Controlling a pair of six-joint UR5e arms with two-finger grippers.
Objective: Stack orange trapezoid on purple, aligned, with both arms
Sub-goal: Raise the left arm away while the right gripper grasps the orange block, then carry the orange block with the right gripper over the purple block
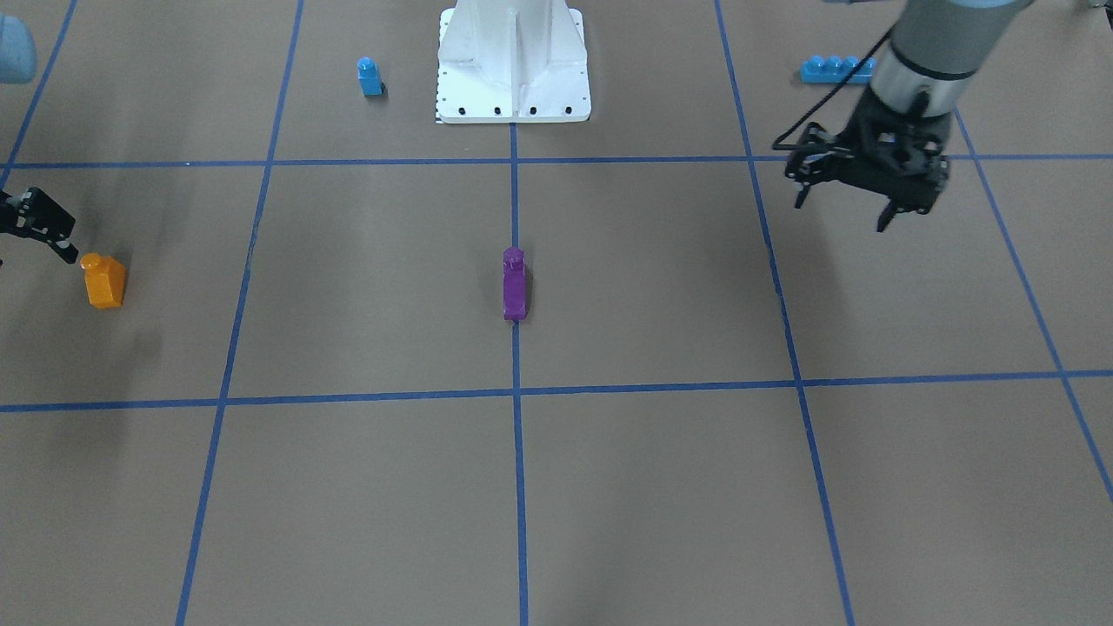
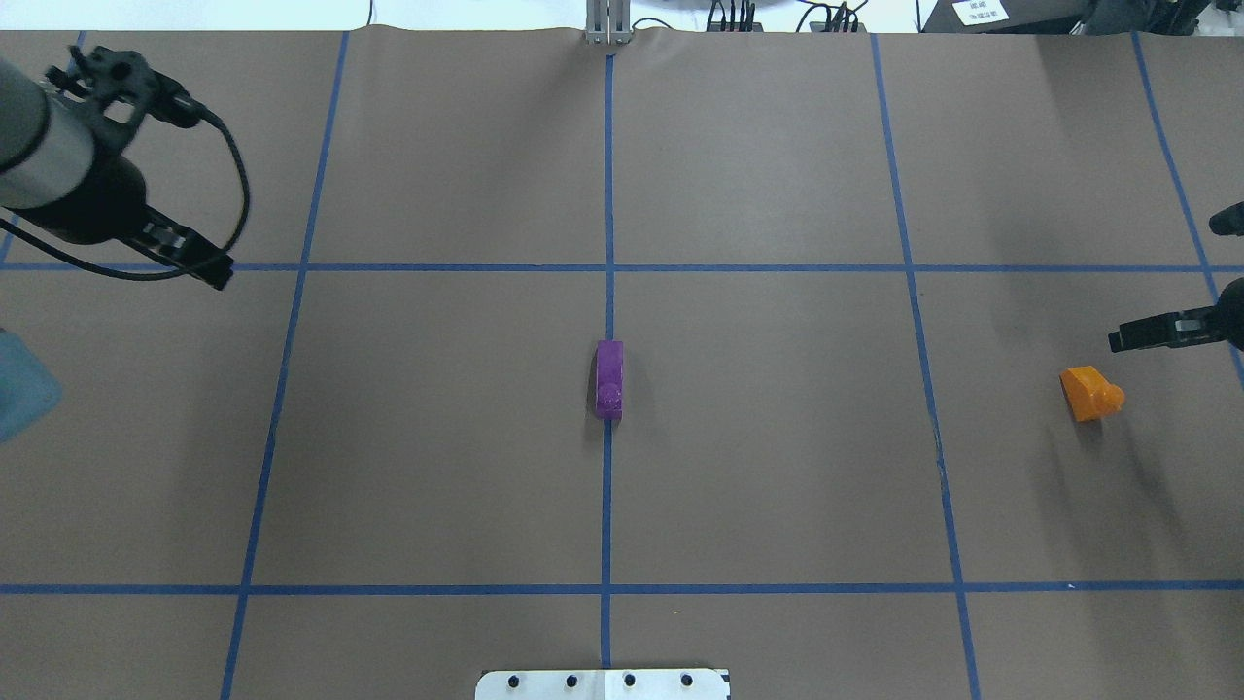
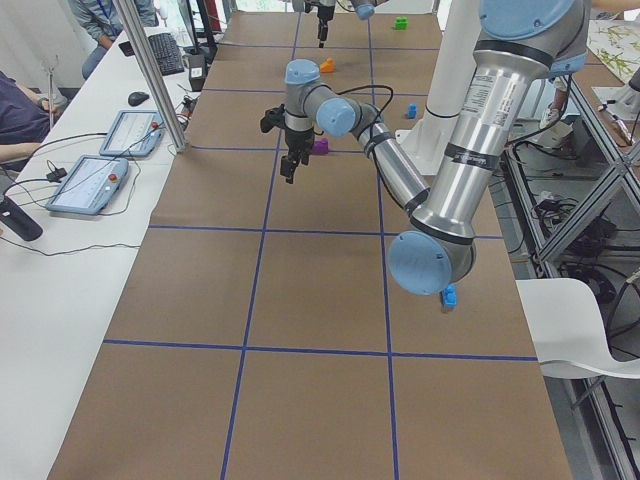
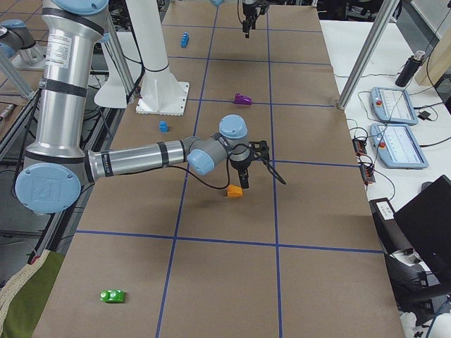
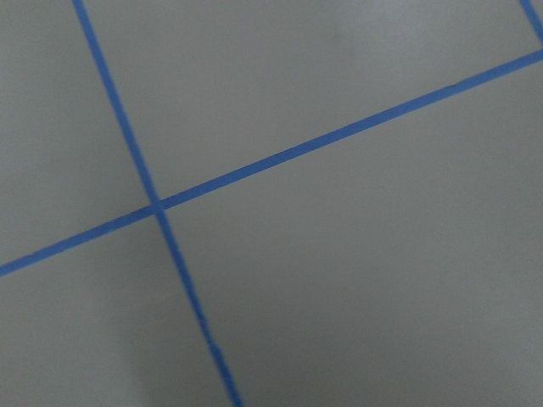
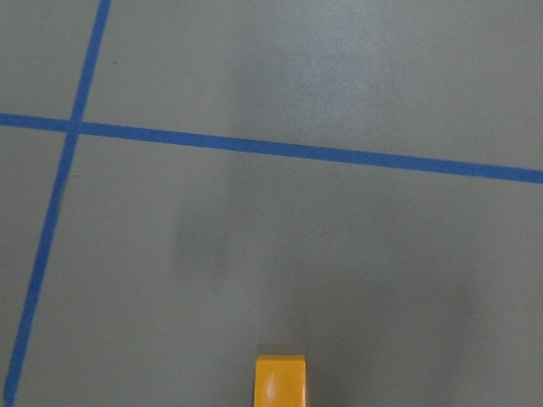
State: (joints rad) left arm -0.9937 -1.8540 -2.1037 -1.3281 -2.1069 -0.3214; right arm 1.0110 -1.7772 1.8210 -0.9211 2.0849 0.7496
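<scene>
Though both hold their jaws apart, your right gripper (image 2: 1166, 282) sits just beside the orange trapezoid (image 2: 1090, 394), the left gripper (image 1: 841, 215) far off.

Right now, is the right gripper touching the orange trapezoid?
Apart. The overhead view shows a strip of bare table between the right gripper and the orange trapezoid, which sits on the table unheld.

Glossy orange trapezoid (image 1: 104, 282), purple block (image 1: 514, 284), brown table (image 1: 661, 278) crossed by blue tape lines (image 1: 514, 191).
</scene>
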